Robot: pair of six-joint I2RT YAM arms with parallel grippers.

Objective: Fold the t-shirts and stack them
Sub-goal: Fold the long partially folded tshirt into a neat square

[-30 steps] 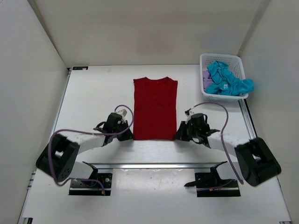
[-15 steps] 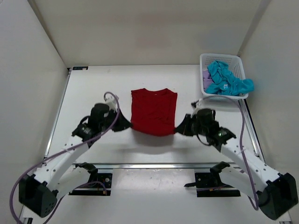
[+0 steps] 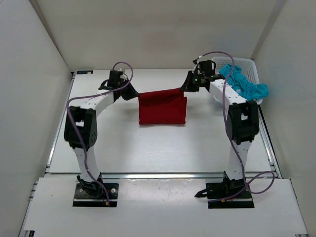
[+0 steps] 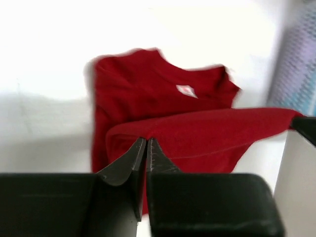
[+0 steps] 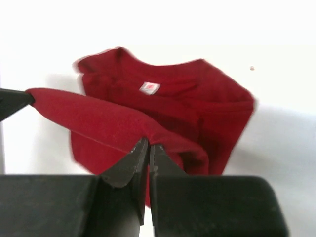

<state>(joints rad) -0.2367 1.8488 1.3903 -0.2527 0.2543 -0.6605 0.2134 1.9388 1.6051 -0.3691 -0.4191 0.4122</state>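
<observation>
The dark red t-shirt lies on the white table, its hem edge lifted and carried over toward the collar. My left gripper is shut on the hem's left corner; in the left wrist view the gripper pinches the red t-shirt. My right gripper is shut on the hem's right corner; the right wrist view shows the gripper pinching the red t-shirt. The teal t-shirt and the lavender t-shirt lie crumpled in the basket.
The white lattice basket stands at the table's far right corner, teal cloth hanging over its right rim. White walls close in the table at the back and both sides. Both arms stretch far out over the table.
Both grippers have carried the red shirt's hem from the near edge up and away toward the collar, folding the shirt roughly in half. Both arms are now extended far.
</observation>
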